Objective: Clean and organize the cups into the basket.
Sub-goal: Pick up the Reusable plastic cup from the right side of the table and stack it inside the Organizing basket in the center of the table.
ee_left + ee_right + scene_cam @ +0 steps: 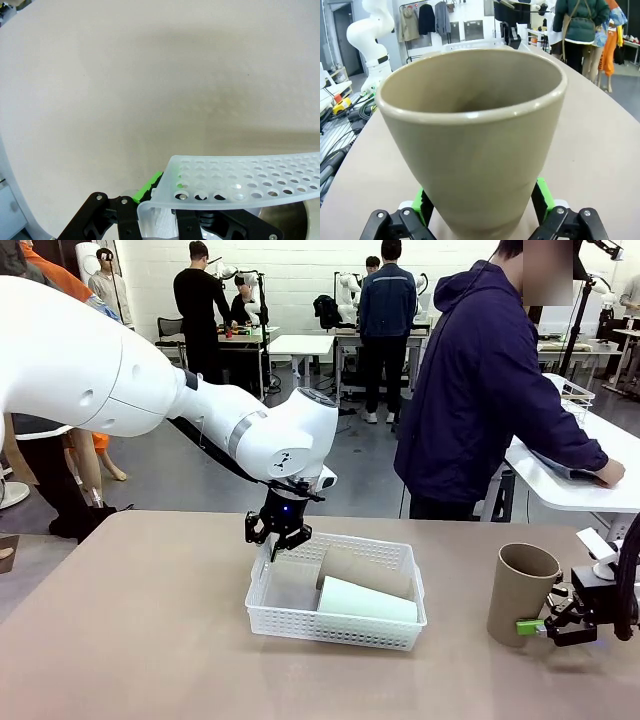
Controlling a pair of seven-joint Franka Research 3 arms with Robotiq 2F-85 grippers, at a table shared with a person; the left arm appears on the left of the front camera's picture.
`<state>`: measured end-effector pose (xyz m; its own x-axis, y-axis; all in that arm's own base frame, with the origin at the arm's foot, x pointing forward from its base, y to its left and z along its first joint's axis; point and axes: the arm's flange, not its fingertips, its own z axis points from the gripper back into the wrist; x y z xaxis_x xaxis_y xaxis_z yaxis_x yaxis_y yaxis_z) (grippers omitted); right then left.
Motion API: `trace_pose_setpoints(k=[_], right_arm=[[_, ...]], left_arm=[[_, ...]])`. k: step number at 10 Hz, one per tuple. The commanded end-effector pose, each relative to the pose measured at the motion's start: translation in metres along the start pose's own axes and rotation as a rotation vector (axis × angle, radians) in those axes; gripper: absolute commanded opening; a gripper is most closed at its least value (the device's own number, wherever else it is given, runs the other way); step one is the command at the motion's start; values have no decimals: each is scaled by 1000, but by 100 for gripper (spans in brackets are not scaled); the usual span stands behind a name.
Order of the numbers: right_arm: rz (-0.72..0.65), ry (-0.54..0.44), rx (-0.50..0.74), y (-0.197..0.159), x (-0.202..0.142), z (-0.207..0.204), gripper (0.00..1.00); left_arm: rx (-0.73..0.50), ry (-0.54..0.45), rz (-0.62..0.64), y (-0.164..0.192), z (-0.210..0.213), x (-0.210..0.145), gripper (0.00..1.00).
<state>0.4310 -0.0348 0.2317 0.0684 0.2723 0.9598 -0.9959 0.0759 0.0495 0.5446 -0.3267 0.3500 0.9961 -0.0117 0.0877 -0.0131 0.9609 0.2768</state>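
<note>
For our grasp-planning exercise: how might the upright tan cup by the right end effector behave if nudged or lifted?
The tan cup stands on its narrow base, so a high nudge would likely tip it. Its smooth taper might slip in the right end effector.

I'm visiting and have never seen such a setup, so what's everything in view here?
Shallow white plastic lattice basket: one, white, mid-table.
Tan-brown matte tumbler cups: two; one lying in the basket, one upright at the table's right.
Pale mint green matte tumbler cup: one, lying in the basket beside the brown one.
Table: one, beige-brown.
People: several; one in a dark blue hooded top, far side, at a white side table.
Left jaws: shut on the basket's far-left rim.
Right jaws: open, either side of the upright cup's base.
</note>
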Motion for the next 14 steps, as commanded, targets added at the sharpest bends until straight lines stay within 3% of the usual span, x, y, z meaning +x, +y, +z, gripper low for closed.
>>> trace_pose_setpoints(k=[1, 2, 3, 4, 6, 7, 9, 12, 14], right_arm=[[39, -47, -22, -4, 1, -8, 97], [33, -43, -19, -4, 0, -9, 41], [36, -44, -13, -2, 0, -8, 38], [39, -48, -14, -3, 0, -7, 0], [50, -40, -17, 2, 7, -2, 0], [42, -28, -27, 7, 17, 4, 22], [-85, 6, -39, 23, 80, 36, 22], [-41, 5, -160, 40, 182, 85, 22], [-14, 16, -186, 47, 215, 92, 22]], left_arm=[[12, -6, -4, 2, -1, -1, 0], [12, -6, -4, 2, -1, -1, 0], [12, -6, -4, 2, -1, -1, 0], [12, -6, -4, 2, -1, -1, 0], [12, -6, -4, 2, -1, -1, 0], [12, -6, -4, 2, -1, -1, 0], [12, -6, -4, 2, -1, -1, 0], [12, -6, -4, 2, -1, -1, 0], [12, -6, -4, 2, -1, -1, 0]])
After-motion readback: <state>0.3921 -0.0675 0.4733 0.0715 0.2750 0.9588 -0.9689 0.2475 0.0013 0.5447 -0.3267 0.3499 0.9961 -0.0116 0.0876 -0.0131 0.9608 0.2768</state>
